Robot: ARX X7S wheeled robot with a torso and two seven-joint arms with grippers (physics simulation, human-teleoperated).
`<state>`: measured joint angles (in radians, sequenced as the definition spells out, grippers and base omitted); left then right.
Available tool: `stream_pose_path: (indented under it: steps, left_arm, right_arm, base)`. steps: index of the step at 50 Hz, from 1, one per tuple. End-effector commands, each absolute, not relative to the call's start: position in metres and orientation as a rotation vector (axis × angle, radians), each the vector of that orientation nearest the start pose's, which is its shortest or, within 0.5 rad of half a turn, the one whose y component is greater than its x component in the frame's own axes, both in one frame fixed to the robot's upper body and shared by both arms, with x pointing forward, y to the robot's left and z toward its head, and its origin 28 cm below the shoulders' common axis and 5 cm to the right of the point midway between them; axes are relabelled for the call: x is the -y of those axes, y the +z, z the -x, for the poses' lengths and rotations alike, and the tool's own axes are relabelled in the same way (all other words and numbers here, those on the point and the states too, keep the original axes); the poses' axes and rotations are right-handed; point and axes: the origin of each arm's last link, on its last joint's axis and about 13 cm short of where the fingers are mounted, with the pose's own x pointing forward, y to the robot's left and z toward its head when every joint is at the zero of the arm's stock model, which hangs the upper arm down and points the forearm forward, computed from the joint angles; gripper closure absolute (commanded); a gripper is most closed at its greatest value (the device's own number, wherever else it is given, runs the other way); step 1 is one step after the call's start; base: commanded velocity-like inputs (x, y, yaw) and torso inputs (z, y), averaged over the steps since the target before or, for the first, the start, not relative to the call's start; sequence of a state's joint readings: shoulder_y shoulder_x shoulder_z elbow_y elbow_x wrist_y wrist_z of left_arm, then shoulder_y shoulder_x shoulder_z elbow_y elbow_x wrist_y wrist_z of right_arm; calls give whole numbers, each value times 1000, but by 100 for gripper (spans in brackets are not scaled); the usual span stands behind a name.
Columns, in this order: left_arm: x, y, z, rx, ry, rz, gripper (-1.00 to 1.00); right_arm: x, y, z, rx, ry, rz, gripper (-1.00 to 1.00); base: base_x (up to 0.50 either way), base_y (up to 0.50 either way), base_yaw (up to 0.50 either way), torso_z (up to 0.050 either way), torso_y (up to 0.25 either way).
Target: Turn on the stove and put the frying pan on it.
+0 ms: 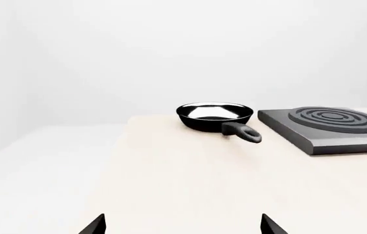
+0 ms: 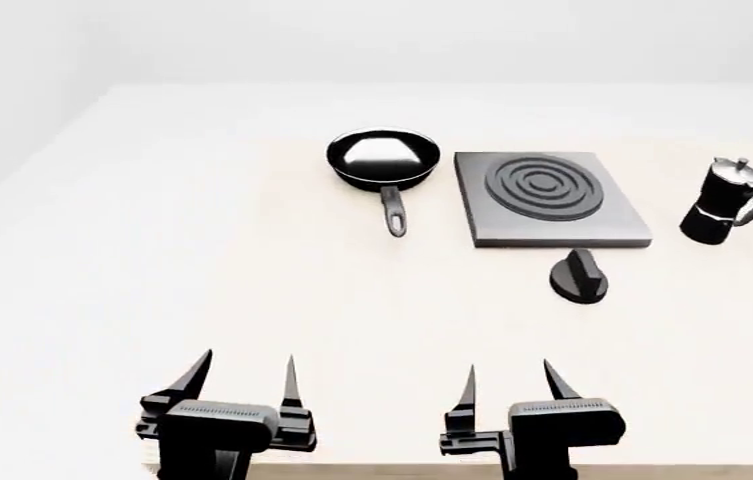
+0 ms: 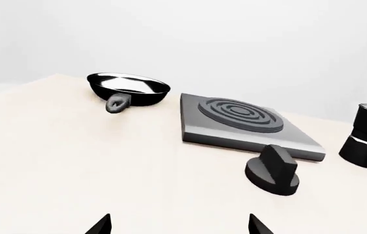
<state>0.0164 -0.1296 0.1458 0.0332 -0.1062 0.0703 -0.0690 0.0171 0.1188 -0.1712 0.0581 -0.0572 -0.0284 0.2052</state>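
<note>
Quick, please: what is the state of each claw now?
Left claw: open, holding nothing.
Right claw: open, holding nothing.

Setting: a simulated test scene dressed as a bare kitchen bench, not a real room. Evidence: smooth, shadow-light rendered surfaces; plain white walls with no windows, fittings or cupboards; one pale cream tabletop point(image 2: 216, 260) filling the view. Kitchen cues come only from the items on it: a frying pan point(image 2: 384, 160) with mirror-bright inside, a flat dark grey stove point(image 2: 550, 200) with concentric burner rings, a separate black knob point(image 2: 578, 276) lying just in front of the slab, and a black-and-silver moka pot point(image 2: 723, 202) standing off to the stove's side. Nothing else furnishes the place.
</note>
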Motion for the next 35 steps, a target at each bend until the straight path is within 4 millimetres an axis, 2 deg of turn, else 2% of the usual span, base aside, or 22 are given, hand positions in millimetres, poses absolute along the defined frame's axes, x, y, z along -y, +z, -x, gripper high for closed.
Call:
stream_pose_path:
  steps: [1, 7, 23, 35]
  left_arm:
    - [-206, 19, -206, 76, -73, -19, -100]
    - [-207, 20, -206, 75, -74, -3, -100]
    - [-206, 19, -206, 85, -82, -18, -100]
    - [-206, 19, -206, 83, -85, -16, -100]
  right_arm:
    - [96, 4, -210, 1, -32, 180, -100]
    - [96, 4, -210, 3, -32, 178, -100]
    - [96, 4, -210, 2, -25, 166, -100]
    - [96, 4, -211, -1, -27, 153, -100]
  base:
    - [207, 500, 0, 50, 0]
    - [236, 500, 0, 46, 0]
    - [423, 370, 0, 0, 0]
    - [500, -64, 0, 0, 0]
